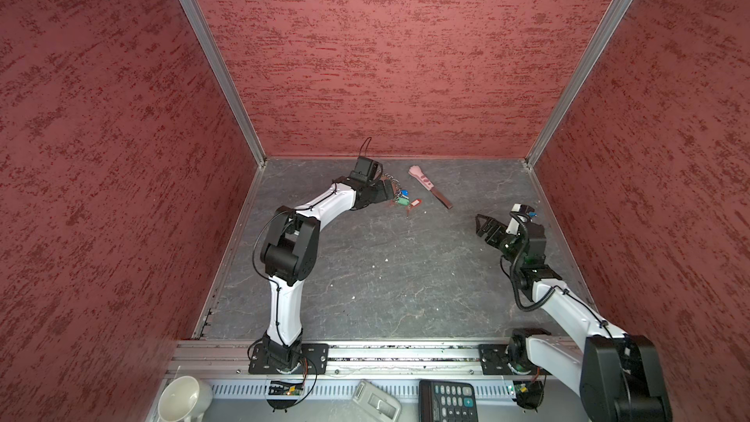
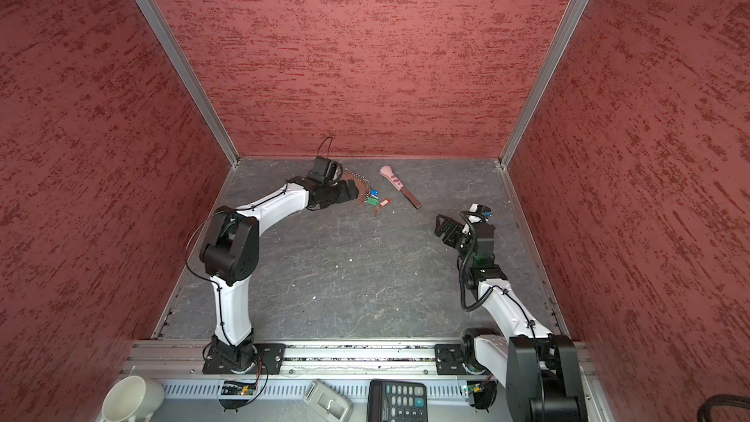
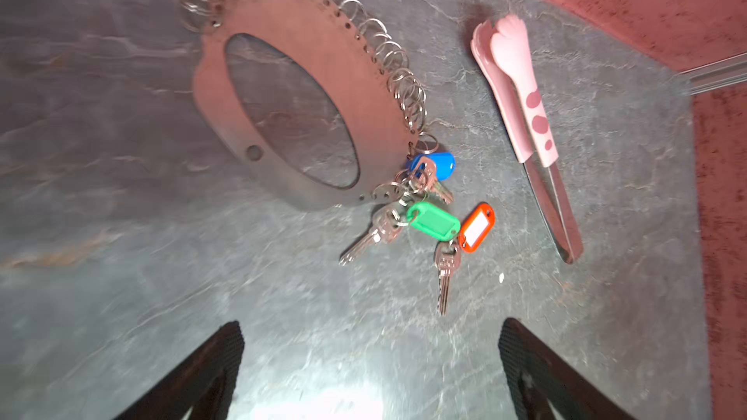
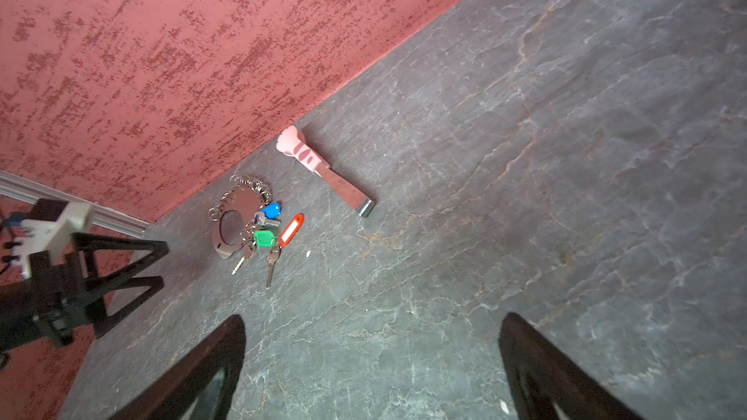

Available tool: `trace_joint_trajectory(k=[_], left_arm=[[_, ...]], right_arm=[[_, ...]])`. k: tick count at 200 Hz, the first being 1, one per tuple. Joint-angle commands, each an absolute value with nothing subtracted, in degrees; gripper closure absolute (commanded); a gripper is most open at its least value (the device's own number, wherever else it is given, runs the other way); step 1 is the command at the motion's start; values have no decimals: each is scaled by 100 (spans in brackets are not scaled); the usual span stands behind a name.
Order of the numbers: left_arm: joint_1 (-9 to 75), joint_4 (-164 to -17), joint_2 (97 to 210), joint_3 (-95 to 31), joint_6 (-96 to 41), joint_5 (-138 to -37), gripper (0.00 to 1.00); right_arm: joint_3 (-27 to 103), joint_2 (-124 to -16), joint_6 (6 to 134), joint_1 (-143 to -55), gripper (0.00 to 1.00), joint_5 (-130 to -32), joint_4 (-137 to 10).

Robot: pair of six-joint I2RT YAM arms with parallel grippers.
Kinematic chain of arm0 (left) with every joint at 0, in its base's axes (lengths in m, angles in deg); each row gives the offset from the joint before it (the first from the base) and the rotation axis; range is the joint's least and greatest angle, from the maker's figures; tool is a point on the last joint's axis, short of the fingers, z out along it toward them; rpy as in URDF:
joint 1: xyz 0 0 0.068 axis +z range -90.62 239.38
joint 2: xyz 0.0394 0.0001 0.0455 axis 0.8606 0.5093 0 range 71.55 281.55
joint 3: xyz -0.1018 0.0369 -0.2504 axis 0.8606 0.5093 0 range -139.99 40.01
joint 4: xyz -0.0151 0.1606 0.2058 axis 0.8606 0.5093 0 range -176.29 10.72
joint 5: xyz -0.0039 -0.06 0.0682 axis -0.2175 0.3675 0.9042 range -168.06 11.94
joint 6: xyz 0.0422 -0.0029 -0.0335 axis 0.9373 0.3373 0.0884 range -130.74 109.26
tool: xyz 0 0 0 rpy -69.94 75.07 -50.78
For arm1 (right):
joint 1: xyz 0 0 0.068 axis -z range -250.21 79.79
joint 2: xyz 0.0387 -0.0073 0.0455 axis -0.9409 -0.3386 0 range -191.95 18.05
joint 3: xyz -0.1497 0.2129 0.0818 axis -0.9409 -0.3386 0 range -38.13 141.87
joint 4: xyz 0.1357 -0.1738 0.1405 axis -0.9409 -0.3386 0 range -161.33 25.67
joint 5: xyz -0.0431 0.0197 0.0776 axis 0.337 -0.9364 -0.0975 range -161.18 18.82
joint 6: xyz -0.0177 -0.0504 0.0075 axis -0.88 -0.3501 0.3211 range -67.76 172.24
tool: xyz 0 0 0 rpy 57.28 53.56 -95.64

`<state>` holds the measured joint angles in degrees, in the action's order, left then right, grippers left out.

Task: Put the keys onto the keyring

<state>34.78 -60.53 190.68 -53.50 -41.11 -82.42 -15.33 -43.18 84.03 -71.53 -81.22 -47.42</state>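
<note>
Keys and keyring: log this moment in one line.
left gripper: open, empty, near keys | right gripper: open, empty, apart | keyring: flat on table | red-tag key: beside keyring, no link seen

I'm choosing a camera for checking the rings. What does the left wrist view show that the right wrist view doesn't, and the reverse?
Only the left wrist view: the punched holes along the strap edge of the keyring, and the open left pincer from behind. Only the right wrist view: that left pincer from outside, clear of the keyring, and the open right pincer. Both: the keyring, the blue-tagged key, green-tagged key and red-tagged key, the pink-handled tool, the grey table.
</note>
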Motion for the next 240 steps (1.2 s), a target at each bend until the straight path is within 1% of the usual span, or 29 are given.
trace_joint_trajectory(k=[1, 51, 90, 110, 127, 147, 165, 202, 240], left_arm=[[3482, -5811, 19512, -5922, -4206, -8205, 0], [3477, -5496, 20760, -7567, -4263, -8315, 0], [3476, -4875, 21578, -8717, -4381, -8351, 0], [3477, -4528, 21850, -9050, -4415, -8357, 0], [3473, -4314, 21890, -9030, -4486, -8401, 0], [3447, -4119, 21714, -8694, -4553, -8387, 0], [3417, -4210, 21301, -8000, -4580, -8402, 0], [3399, -4873, 20141, -6019, -4711, -8548, 0], [3229, -5387, 18874, -4191, -4808, -8429, 0]], right_arm=[[-1629, -4299, 8543, -7205, 1, -8303, -4436], [-1651, -4439, 8606, -7223, 1, -8449, -4350], [-1649, -4461, 8619, -7231, 1, -8441, -4351], [-1651, -4470, 8624, -7228, 1, -8420, -4358], [-1651, -4487, 8623, -7231, 1, -8397, -4375], [-1642, -4483, 8624, -7227, 1, -8358, -4411], [-1642, -4462, 8617, -7231, 1, -8331, -4420], [-1660, -4362, 8593, -7232, 1, -8222, -4490], [-1711, -4203, 8508, -7232, 1, -8044, -4548]])
